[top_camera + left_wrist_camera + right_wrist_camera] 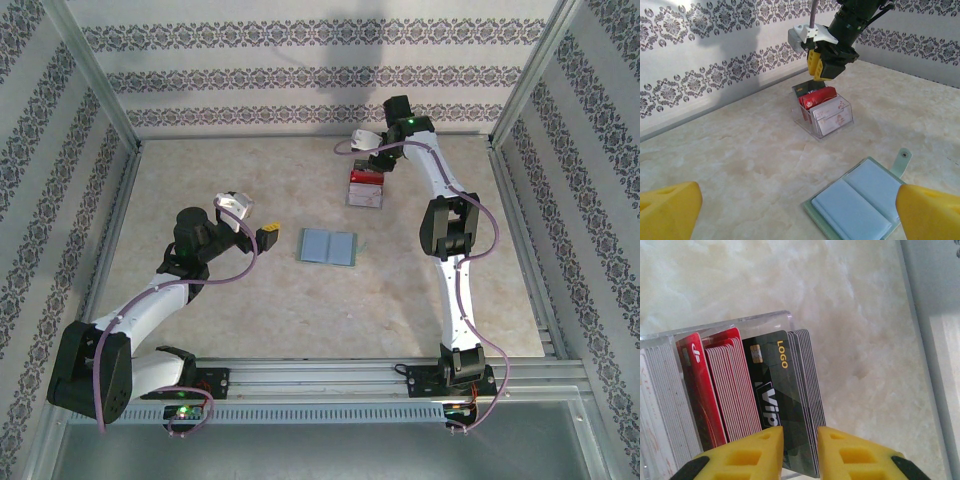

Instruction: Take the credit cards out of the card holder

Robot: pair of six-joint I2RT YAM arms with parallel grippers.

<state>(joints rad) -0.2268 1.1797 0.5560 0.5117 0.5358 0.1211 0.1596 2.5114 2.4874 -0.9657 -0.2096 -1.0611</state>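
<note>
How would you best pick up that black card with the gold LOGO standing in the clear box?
I'd pinch its top edge from straight above. The black card stands on edge in the clear box, pressed between red cards and a grey stack, so only that edge is free. The right gripper has a finger on each side of it.

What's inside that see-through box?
The clear box holds three upright stacks of cards: white-grey, red and black. The front black card says LOGO and Vip, and the right hand straddles it. The cards behind each front one show only edges; their faces are hidden.
</note>
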